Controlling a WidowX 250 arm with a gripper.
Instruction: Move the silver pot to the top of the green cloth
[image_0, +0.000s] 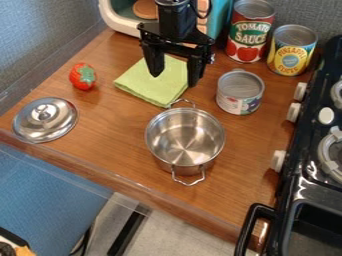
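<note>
While silver pot (185, 141) stands upright, shiny, round, two-handled

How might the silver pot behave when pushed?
The silver pot would probably slide rather than roll, standing upright on the smooth-looking wooden counter. Its metal should make it stiff, and, being empty, it is likely fairly light.

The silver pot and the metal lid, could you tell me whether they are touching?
Apart: the camera view shows bare wooden counter between the silver pot and the metal lid.
</note>
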